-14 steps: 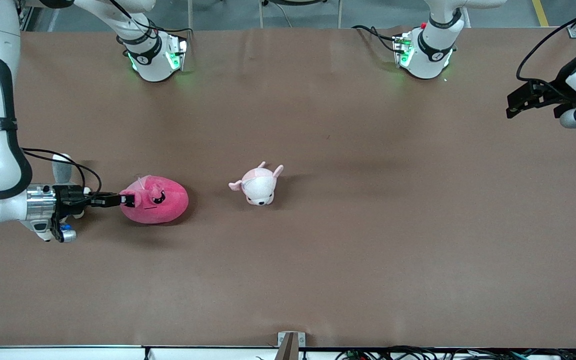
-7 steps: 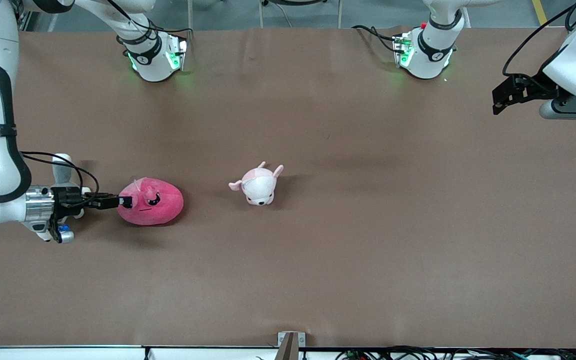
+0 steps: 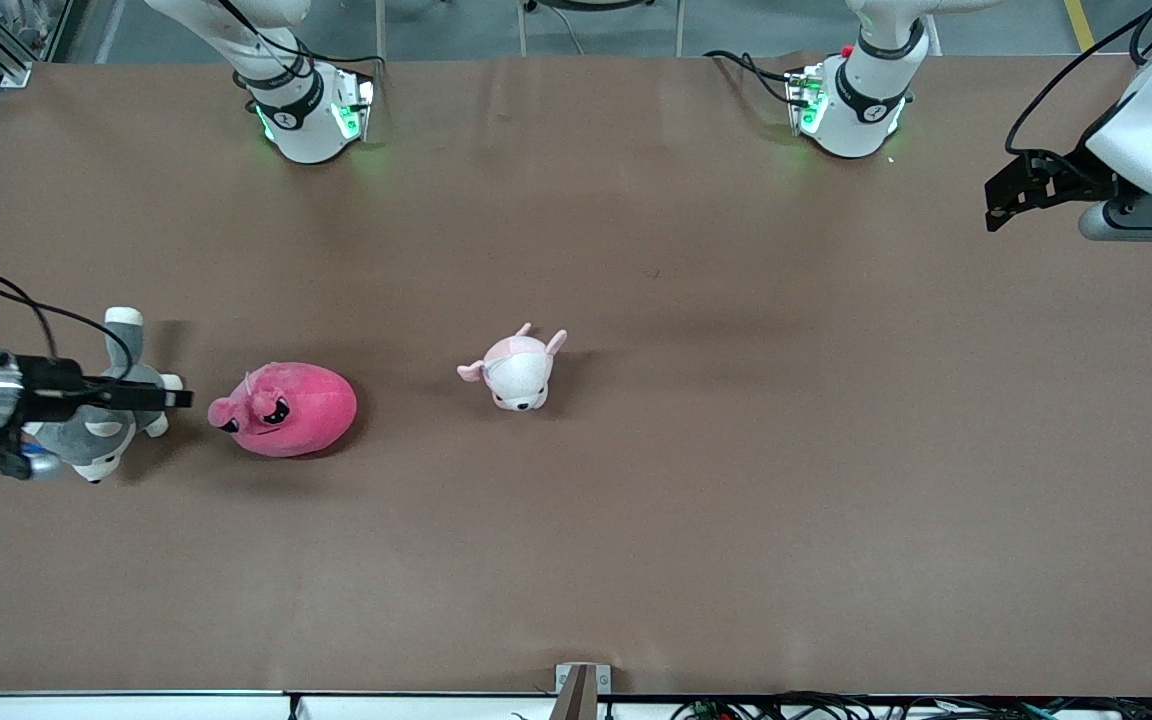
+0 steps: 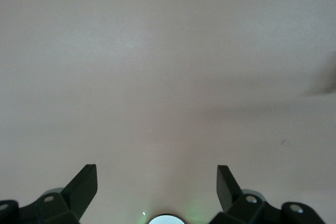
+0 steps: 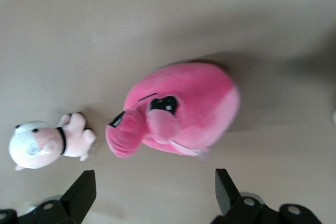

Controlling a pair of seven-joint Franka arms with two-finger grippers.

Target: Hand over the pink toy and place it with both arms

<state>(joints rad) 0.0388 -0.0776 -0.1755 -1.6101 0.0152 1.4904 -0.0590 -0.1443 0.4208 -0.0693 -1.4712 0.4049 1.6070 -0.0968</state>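
The pink toy [image 3: 286, 410] is a round hot-pink plush with angry black eyes. It lies on the brown table [image 3: 636, 520] toward the right arm's end. My right gripper [image 3: 179, 398] is open and empty, a short way off the toy toward that end, not touching it. The right wrist view shows the toy [image 5: 178, 109] lying free ahead of that open gripper [image 5: 155, 176]. My left gripper [image 3: 998, 198] is open and empty, up over the left arm's end of the table. Its wrist view shows only bare table ahead of the gripper [image 4: 157, 169].
A small pale pink-and-white plush animal [image 3: 516, 368] lies near the table's middle and also shows in the right wrist view [image 5: 47, 144]. A grey-and-white plush dog [image 3: 101, 432] lies under the right arm's wrist. The two arm bases [image 3: 306, 110] stand along the table's farther edge.
My right gripper has let go of the pink toy and drawn back toward the right arm's end. The toy has settled on the table. The left arm shifted slightly sideways, then held still.
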